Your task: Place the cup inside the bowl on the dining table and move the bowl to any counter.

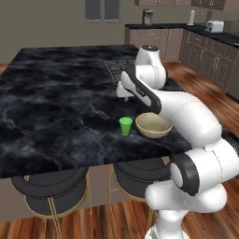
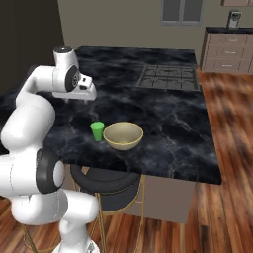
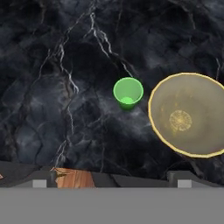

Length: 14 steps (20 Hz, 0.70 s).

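- Green cup [image 1: 125, 126] [image 2: 97, 131] [image 3: 127, 92]: a small tapered cup without handle, standing upright on the black white-veined marble table [image 1: 51, 102] [image 2: 168, 123] [image 3: 52, 65], near the table's front edge.
- Tan bowl [image 1: 153, 125] [image 2: 123, 136] [image 3: 188, 114]: wide and round, with a yellowish inside, resting upright just beside the cup and apart from it; nothing lies in the bowl.
- Claw [image 1: 125, 91] [image 2: 81, 95] [image 3: 111, 179]: it hangs above the table, clear of the surface, its two dark fingertips [image 3: 43, 180] set wide apart with nothing between them.
- Cup relative to claw: in the hand view the cup appears from above, slightly off the midline between the fingertips and farther up the picture, with the bowl to one side of it. In the base views the cup stands lower and nearer the table's front edge than the claw, with no contact between them.
- Gas cooktop [image 1: 115, 69] [image 2: 169, 77]: built into the tabletop, beyond the arm and well apart from cup and bowl.
- Round black stools [image 1: 51, 186] [image 2: 106, 182]: tucked beneath the table's front edge, over a wooden floor [image 1: 205, 88] [image 2: 232, 148].
- Wall counter [image 1: 186, 32] [image 2: 230, 30]: black-topped, over brown drawer cabinets, at the far side of the room.
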Available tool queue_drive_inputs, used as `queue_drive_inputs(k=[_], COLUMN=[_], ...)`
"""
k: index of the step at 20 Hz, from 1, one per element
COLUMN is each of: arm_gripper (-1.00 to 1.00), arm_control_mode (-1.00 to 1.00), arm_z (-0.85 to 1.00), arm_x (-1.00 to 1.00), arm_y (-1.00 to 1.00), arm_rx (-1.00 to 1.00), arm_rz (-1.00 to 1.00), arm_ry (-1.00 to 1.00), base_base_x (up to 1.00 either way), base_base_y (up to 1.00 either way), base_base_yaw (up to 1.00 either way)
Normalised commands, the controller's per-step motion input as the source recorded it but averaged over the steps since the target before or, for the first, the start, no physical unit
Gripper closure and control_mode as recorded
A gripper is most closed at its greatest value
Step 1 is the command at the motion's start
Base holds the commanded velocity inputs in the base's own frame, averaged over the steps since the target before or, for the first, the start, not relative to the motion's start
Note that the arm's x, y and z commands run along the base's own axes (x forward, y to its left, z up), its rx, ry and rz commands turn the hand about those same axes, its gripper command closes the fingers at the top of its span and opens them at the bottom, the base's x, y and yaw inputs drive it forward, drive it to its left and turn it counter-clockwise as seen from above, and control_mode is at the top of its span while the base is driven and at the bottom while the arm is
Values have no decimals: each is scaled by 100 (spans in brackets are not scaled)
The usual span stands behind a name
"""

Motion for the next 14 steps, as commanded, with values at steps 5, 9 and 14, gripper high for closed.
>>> queue_drive_inputs(k=[5,9,14], arm_gripper=[-100,-100,-100], arm_control_mode=[-100,-100,-100], arm_z=[-1,-3,-6], arm_x=[47,31,23], arm_y=[0,0,1], arm_rx=[0,0,-1], arm_rz=[0,0,0], arm_ry=[0,0,0], base_base_x=[0,0,0], base_base_y=[0,0,0], base_base_yaw=[0,0,0])
